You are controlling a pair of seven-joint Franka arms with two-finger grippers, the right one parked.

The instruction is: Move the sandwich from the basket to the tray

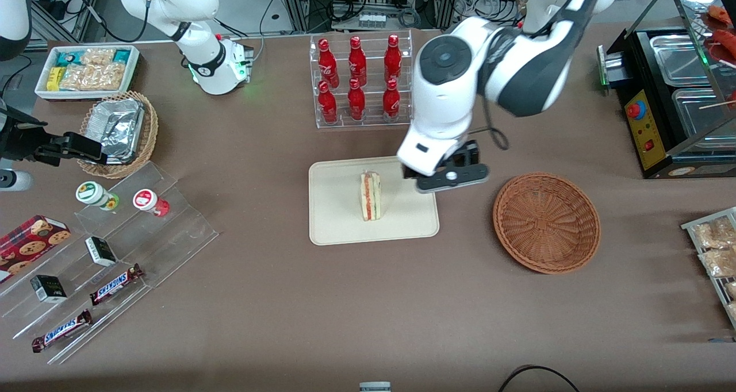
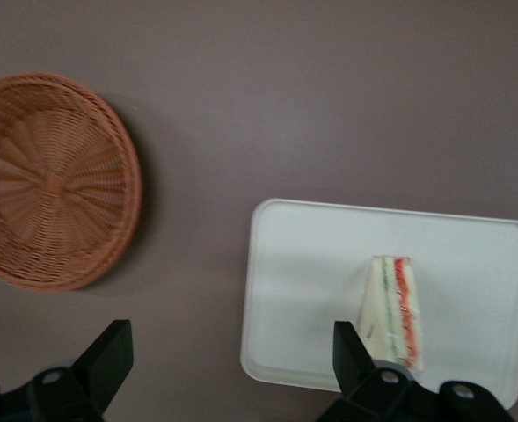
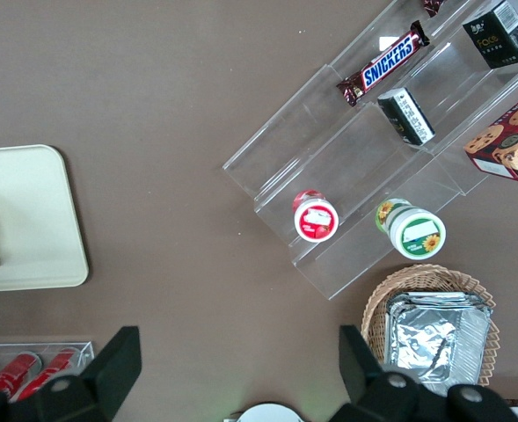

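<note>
The sandwich point(image 1: 370, 196) stands upright on the cream tray point(image 1: 339, 219), its red and green filling edge showing; it also shows as the sandwich point(image 2: 394, 310) on the tray point(image 2: 311, 264) in the left wrist view. The reddish-brown basket point(image 1: 546, 222) lies empty on the table beside the tray, toward the working arm's end, and the basket point(image 2: 52, 180) is bare inside. My gripper point(image 1: 451, 176) hangs above the tray's corner nearest the basket, farther from the front camera than the sandwich. It is open point(image 2: 232, 356) with nothing between its fingers.
A clear rack of red bottles point(image 1: 360, 81) stands farther from the front camera than the tray. A tan wicker basket with foil containers point(image 1: 119, 129), a white snack bin point(image 1: 86, 70) and acrylic steps with snacks point(image 1: 109, 254) lie toward the parked arm's end. A black appliance point(image 1: 667, 93) sits toward the working arm's end.
</note>
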